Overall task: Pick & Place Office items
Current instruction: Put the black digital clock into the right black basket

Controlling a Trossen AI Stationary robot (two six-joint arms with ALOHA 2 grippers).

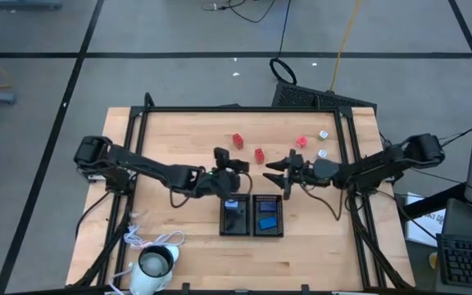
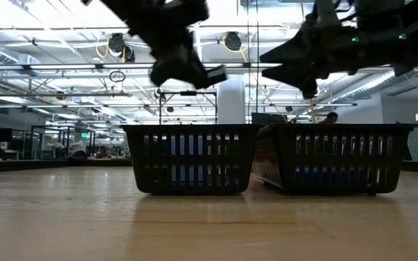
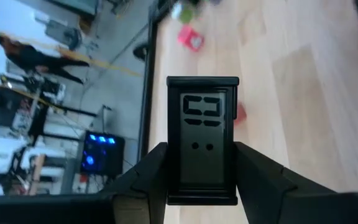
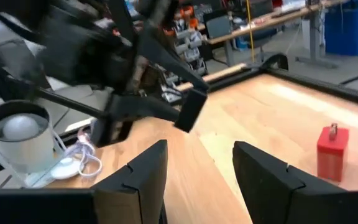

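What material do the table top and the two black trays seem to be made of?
The table top looks like pale wood with a smooth finish: grain lines show. The two black trays look like moulded plastic, with slotted walls and a matte surface; I cannot be sure.

Bare surface lies open behind the two black trays — only scattered red blocks and two silvery bits dot its right half. The left gripper and right gripper hang close together above the trays, narrowing the gap between them. The white cup and its cord crowd the front-left corner.
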